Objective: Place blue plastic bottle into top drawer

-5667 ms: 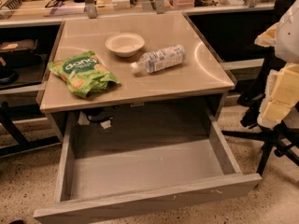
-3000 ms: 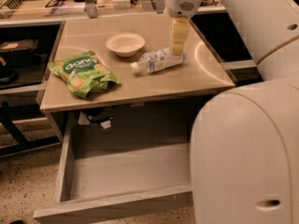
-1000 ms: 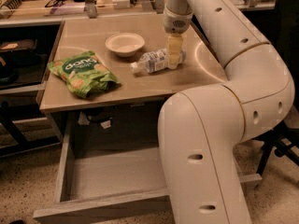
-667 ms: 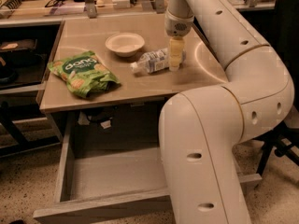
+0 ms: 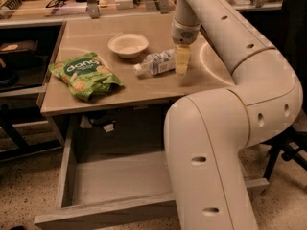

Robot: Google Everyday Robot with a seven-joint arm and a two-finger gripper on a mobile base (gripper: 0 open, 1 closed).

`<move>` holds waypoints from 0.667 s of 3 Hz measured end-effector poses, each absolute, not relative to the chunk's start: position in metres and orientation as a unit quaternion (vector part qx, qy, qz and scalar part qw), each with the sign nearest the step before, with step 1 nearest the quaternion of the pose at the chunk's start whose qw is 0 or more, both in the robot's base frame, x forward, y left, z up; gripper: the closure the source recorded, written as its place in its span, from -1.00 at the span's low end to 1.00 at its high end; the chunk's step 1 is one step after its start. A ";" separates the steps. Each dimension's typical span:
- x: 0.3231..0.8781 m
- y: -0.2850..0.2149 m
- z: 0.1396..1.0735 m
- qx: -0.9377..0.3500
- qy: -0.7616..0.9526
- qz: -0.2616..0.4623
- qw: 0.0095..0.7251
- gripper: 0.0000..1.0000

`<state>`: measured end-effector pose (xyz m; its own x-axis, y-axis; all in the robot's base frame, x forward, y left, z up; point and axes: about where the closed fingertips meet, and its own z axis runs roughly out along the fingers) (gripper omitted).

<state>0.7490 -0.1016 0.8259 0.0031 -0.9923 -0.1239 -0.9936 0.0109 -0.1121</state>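
Since a second ago the claw (image 5: pixel 182 61) has sunk slightly and now sits at the base end of the blue plastic bottle (image 5: pixel 154 64), which has not shifted. That bottle lies on its side on the tabletop (image 5: pixel 144 87), just beside the bowl (image 5: pixel 128 45) and a little nearer the front edge than the bowl, with its white cap end closer to the bowl. Whether the claw is wide, narrow or already gripping cannot be told.

The step in hand looks like the grasp. A round bottle can roll, so the hold should go squarely across the body rather than pinch the very end. It should then be lifted well clear before it travels out past the front edge.

A green snack bag (image 5: pixel 84 74) lies on the bowl's other side, well apart from the bottle. The top drawer (image 5: pixel 115 176) stands pulled out below and forward of the bowl, partly hidden by the robot's own arm. The bowl is the nearest thing to bump.
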 end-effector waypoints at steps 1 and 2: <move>0.758 -0.098 0.824 -0.702 0.705 -0.003 0.098 -0.62; 0.765 -0.095 0.821 -0.702 0.705 -0.007 0.107 -0.16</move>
<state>0.7648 -0.0946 0.8207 0.0070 -0.9900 -0.1411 -0.9871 0.0157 -0.1594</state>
